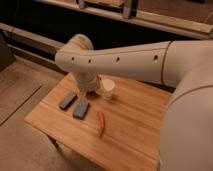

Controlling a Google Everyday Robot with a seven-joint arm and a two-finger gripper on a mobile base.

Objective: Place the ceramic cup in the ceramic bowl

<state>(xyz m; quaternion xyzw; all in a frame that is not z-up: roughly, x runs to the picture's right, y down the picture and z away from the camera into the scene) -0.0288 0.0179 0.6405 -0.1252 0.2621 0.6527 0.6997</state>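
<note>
Nearest the camera, the robot's pale arm sweeps in from the right and reaches over the wooden bench. Near the front of the bench lies a slim orange-red thing. Beyond it are two flat blocks side by side, a blue-grey block and a darker block. Just behind them the claw hangs well above the bench under the wrist, mostly masked by it. It stands wide and appears to hold nothing. Just to its right, towards the bench's far side, the ceramic cup stands upright on the wood, apart from the blocks.

The ceramic bowl shows only in part, just under the claw. At the very back runs a shelf rail.

The cup is probably light, rigid, glazed and so slippery, and it would chip if knocked or dropped. With no handle seen, the best hold is likely across its wall below the rim, with the squeeze firm but gentle.
</note>
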